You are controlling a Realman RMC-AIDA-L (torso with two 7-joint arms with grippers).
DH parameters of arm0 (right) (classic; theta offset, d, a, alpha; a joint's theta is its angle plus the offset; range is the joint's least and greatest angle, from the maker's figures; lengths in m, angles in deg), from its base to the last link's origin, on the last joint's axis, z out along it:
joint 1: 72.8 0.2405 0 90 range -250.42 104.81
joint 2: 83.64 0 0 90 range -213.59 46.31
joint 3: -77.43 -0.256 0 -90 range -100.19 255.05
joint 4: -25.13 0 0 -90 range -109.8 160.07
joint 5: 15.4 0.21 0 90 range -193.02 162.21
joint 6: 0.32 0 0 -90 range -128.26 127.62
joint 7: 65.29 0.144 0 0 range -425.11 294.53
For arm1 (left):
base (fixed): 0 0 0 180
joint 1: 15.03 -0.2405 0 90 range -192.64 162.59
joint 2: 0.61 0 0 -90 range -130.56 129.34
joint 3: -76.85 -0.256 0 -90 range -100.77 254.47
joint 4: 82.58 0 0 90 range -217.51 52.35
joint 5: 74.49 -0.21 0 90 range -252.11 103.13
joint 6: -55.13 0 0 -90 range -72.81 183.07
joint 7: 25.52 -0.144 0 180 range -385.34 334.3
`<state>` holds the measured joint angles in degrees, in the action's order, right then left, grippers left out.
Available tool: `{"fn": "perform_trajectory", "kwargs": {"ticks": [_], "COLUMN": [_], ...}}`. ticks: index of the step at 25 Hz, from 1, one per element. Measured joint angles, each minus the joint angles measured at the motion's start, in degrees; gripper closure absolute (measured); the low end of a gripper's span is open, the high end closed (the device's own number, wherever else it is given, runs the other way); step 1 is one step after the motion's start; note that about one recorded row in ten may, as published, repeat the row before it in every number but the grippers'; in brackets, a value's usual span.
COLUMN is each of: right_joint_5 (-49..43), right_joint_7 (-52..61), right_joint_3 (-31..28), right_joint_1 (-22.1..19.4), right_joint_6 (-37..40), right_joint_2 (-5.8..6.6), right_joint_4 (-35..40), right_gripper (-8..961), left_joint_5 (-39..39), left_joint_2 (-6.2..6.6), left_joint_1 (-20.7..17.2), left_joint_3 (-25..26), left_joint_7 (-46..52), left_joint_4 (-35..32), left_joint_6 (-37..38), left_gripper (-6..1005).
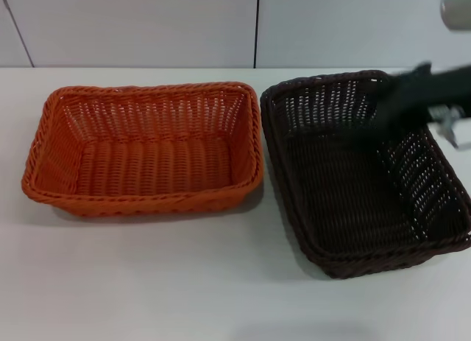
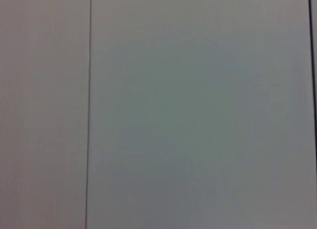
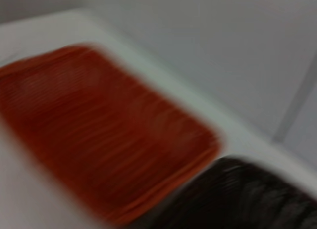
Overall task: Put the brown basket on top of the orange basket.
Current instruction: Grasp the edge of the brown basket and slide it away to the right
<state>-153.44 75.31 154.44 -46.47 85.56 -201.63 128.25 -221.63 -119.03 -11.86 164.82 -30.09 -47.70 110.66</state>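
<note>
The orange basket (image 1: pixel 143 149) sits on the white table (image 1: pixel 184 282) at the left. The dark brown basket (image 1: pixel 360 171) sits beside it at the right, slightly turned, touching or almost touching it. My right gripper (image 1: pixel 401 105) comes in from the right edge, blurred, above the brown basket's far right part. The right wrist view shows the orange basket (image 3: pixel 99 130) and the brown basket's rim (image 3: pixel 233 199), both blurred. My left gripper is out of view; its wrist camera shows only a pale wall.
A white panelled wall (image 1: pixel 257 24) with a dark vertical seam stands behind the table. The left wrist view shows the wall (image 2: pixel 198 115) and a seam (image 2: pixel 89 110). Part of my right arm shows at the top right.
</note>
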Motion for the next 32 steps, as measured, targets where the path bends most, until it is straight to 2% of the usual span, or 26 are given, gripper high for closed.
{"fn": "perform_trajectory", "kwargs": {"ticks": [6, 11, 20, 32], "right_joint_5": [6.71, 6.30, -1.15, -5.50], "right_joint_7": [-9.68, -12.48, -15.34, -17.19], "right_joint_3": [-5.55, -7.44, -7.16, -3.11], "right_joint_1": [3.09, 4.08, 6.47, 11.14], "right_joint_6": [20.24, 25.68, 26.64, 20.94], "right_joint_2": [0.30, 0.37, 0.18, -0.37], "right_joint_4": [0.52, -2.59, -9.29, -21.90], "right_gripper": [262, 262, 264, 261], "left_joint_5": [1.85, 2.45, 3.72, 4.34], "left_joint_2": [-0.09, -0.19, -0.32, -0.32], "left_joint_1": [1.37, 1.55, 1.57, 1.56], "left_joint_3": [0.00, -0.18, -1.57, -2.95], "left_joint_7": [-0.03, 0.07, 0.11, 0.13], "left_joint_4": [-2.06, -2.29, -2.20, -1.69], "left_joint_6": [-0.34, -0.34, -0.43, -0.43], "left_gripper": [208, 208, 208, 208]}}
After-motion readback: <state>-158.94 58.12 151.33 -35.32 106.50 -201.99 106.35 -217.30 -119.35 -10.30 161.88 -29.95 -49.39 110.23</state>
